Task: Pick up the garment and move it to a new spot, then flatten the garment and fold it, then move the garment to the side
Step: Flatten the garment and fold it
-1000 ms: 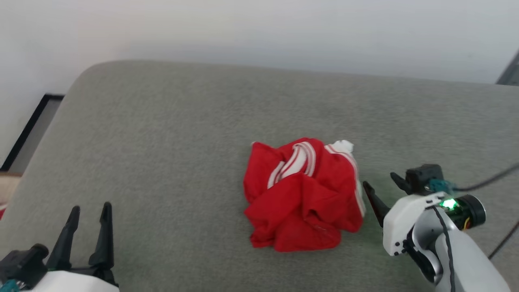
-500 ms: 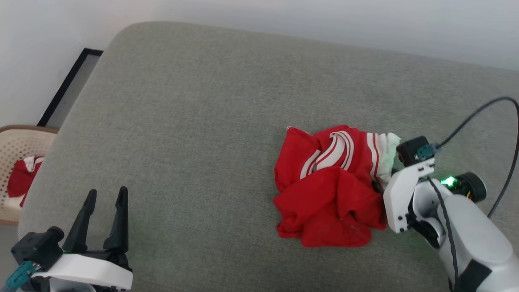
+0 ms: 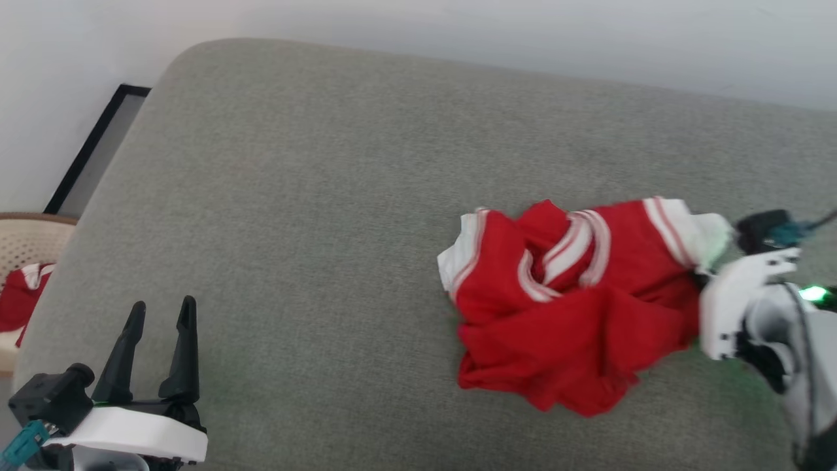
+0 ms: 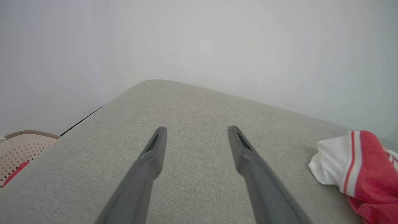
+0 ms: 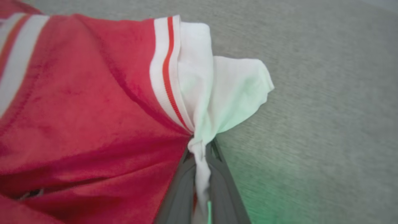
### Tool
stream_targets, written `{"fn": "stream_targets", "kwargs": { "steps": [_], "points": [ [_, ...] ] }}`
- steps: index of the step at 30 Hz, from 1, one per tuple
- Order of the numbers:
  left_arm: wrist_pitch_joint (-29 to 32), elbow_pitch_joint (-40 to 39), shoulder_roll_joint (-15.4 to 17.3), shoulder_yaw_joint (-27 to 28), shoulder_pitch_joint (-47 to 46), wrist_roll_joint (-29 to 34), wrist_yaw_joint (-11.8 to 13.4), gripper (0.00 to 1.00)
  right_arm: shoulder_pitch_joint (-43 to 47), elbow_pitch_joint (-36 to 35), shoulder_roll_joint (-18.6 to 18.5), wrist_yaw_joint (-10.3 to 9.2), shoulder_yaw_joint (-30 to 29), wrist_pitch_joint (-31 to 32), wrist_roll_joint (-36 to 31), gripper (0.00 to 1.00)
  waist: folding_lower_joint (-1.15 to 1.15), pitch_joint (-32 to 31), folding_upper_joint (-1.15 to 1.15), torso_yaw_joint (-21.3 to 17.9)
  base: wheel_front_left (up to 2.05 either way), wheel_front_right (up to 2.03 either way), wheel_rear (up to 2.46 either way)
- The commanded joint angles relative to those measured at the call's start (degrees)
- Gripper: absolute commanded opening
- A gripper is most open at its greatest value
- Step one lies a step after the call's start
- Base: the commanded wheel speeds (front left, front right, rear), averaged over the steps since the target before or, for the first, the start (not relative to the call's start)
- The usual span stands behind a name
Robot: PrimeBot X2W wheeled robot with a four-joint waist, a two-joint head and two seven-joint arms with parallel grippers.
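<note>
Where it sat as a tight ball half a second back, the garment (image 3: 575,307) now lies drawn out rightward, right of centre on the grey cushion (image 3: 327,196), with a second white sleeve (image 3: 458,258) bared at its left edge. The right hand (image 5: 201,149) is clamped on the other white sleeve (image 5: 230,93). Likely the garment is already on its new spot and the flattening is under way. The right wrist view shows that pinch plainly, cloth bunched between closed fingers; the head view hides it behind the wrist housing. The left hand (image 3: 163,304) is idle, fingers apart, well clear at near left. A beige basket (image 3: 26,239) sits off the cushion's left edge.
</note>
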Motion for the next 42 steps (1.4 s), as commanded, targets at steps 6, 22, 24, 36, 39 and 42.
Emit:
{"fn": "stream_targets", "kwargs": {
  "steps": [6,22,24,36,39,42],
  "points": [
    [-0.3,-0.09,-0.52,0.73,0.89,0.91,-0.44,1.0,4.33,-1.47,-3.27,-0.23,-6.59,0.26,-1.77,0.0,0.0,-0.87,0.0,-2.11,0.0,0.0,0.0],
    [-0.3,0.57,0.01,1.09,0.93,1.38,-0.94,1.0,11.6,-7.5,2.39,-0.18,-16.06,8.02,-6.31,1.0,0.0,-2.32,0.0,-5.46,0.0,0.0,0.0],
    [0.06,0.58,0.69,0.75,0.56,1.28,-0.96,1.0,11.44,-9.31,2.88,-0.17,-16.22,8.43,-6.79,1.0,0.0,-2.52,0.0,-6.05,0.0,0.0,0.0],
    [10.34,-2.36,7.38,-4.41,-5.1,-2.62,-1.44,1.0,16.11,-25.79,7.54,-0.18,-20.56,3.94,-10.39,1.0,0.0,-4.46,0.0,-11.4,0.0,0.0,0.0],
    [14.68,-3.44,9.47,-6.43,-7.71,-4.98,-1.4,1.0,17.22,-29.53,10.51,-0.17,-21.79,0.14,-12.32,1.0,0.0,-4.53,0.0,-13.31,0.0,0.0,0.0],
    [21.21,-4.11,12.11,-9.44,-11.9,-8.26,-1.38,1.0,18.33,-33.01,13.8,-0.18,-22.72,-4.57,-15.41,1.0,0.0,-4.58,0.0,-15.93,0.0,0.0,0.0]
  ]
}}
